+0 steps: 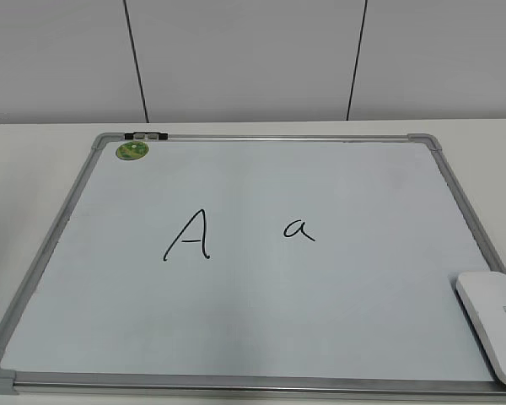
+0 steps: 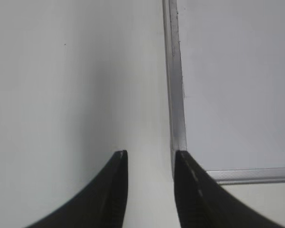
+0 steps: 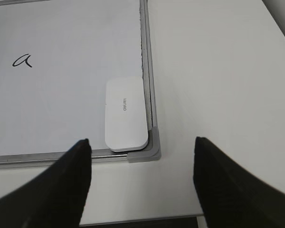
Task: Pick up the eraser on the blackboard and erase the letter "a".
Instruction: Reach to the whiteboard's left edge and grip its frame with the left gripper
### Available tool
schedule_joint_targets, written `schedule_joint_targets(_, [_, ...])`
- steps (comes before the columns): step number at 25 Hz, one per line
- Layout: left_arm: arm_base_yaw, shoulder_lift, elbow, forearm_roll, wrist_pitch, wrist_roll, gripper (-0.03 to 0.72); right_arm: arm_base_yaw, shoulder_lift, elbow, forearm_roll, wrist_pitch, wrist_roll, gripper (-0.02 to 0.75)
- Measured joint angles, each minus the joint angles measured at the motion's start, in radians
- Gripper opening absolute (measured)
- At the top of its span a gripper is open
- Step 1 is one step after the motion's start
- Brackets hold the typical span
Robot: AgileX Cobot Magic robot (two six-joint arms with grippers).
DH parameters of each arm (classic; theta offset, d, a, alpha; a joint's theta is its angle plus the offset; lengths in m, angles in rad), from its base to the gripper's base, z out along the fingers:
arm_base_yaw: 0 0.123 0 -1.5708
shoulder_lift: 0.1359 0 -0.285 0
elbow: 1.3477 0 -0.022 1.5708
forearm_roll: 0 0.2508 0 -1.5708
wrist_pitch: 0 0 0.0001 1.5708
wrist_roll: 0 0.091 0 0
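The blackboard (image 1: 337,186) is a pale whiteboard with a silver frame, lying flat on the table. The white eraser (image 1: 493,321) lies in its near right corner; the right wrist view shows it (image 3: 125,113) just ahead of my right gripper (image 3: 141,140). That gripper is open wide, empty, and over the table short of the board's corner. The small letter "a" (image 1: 299,229) is at mid-board, right of a larger capital "A" (image 1: 188,235). It also shows in the right wrist view (image 3: 22,61). My left gripper (image 2: 150,153) is open and empty beside the board's left frame (image 2: 176,95).
A round green magnet (image 1: 132,150) sits at the board's far left corner, by a dark clip (image 1: 146,135) on the frame. White table (image 1: 34,160) surrounds the board. The table's near edge shows below the right gripper (image 3: 147,218).
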Motion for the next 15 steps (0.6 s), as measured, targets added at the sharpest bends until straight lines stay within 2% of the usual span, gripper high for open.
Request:
schedule_joint_targets(10, [0.0,0.504,-0.31,-0.097,-0.018,0.0,0.242,0.0,0.0,0.0,0.0,0.0,0.0,0.501])
schedule_joint_targets(15, [-0.027,0.697,-0.442,-0.102,0.009,0.0,0.242,0.0,0.0,0.0,0.0,0.0,0.0,0.501])
